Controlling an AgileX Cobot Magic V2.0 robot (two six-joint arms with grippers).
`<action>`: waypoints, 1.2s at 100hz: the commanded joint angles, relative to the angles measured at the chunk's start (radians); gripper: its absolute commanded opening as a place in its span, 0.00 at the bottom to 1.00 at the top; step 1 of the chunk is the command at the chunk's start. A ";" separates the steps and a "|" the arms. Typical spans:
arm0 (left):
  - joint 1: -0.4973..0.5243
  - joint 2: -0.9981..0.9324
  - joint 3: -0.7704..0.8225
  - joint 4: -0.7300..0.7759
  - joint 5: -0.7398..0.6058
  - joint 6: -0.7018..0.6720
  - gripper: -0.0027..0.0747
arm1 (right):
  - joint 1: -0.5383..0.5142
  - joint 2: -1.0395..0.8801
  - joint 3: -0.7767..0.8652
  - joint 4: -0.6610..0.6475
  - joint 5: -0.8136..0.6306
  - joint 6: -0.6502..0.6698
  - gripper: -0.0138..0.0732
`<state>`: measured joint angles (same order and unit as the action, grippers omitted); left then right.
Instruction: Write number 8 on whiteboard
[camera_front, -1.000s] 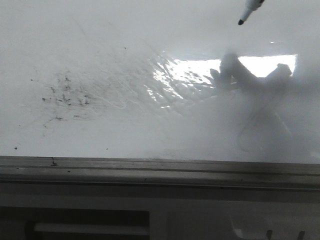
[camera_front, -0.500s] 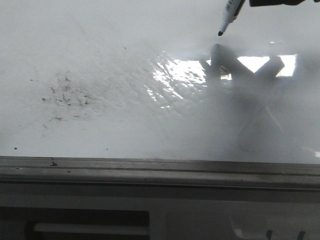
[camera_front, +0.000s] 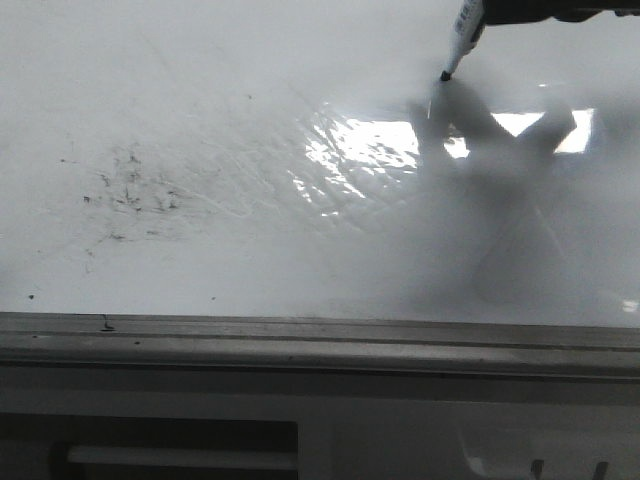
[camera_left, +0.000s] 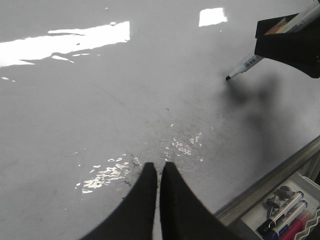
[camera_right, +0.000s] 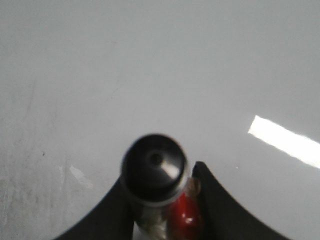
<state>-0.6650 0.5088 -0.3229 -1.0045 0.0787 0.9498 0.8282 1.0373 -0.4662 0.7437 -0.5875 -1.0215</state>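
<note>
Across the whole table lies the whiteboard (camera_front: 200, 100), a big glossy white surface with a grey metal frame (camera_front: 300, 335) along its near edge. It carries bright patches of glare and wrinkly streaks near the middle, and a cluster of small black smudges (camera_front: 130, 190) toward the left side. No number 8 is visible on it; I see no drawn line at all, so the writing is not yet begun.

Beyond the frame, the left wrist view shows a tray (camera_left: 295, 185) with some spare markers (camera_left: 282, 210) in it.

The right gripper (camera_left: 289, 41) comes in at the far right part of the board and is clamped on a marker (camera_front: 462, 35), which slopes down with its tip toward the board. The black tip (camera_front: 445, 75) meets its own shadow on the surface, so I judge that it touches the board or is just above it; the pictures cannot decide between these. The left gripper (camera_left: 159, 172) hangs over the board with its two fingers pressed together, holding nothing, well apart from the marker.

The step in hand is, I think, the placing of the tip at the starting point of the figure. The next move calls for light, steady pressure and a curved stroke for the upper loop, with enough free board kept toward the near side for the lower loop.
</note>
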 joint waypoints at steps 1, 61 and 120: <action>0.005 0.003 -0.027 -0.007 -0.036 -0.008 0.01 | -0.010 0.022 -0.027 -0.005 -0.003 -0.001 0.08; 0.005 0.003 -0.027 -0.007 -0.034 -0.008 0.01 | -0.019 -0.053 -0.023 0.347 0.086 -0.296 0.08; 0.005 0.003 -0.027 -0.007 -0.034 -0.008 0.01 | -0.017 0.017 -0.067 0.402 0.206 -0.361 0.08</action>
<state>-0.6650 0.5088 -0.3229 -1.0045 0.0825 0.9498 0.8245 1.0362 -0.4983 1.1906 -0.2829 -1.3520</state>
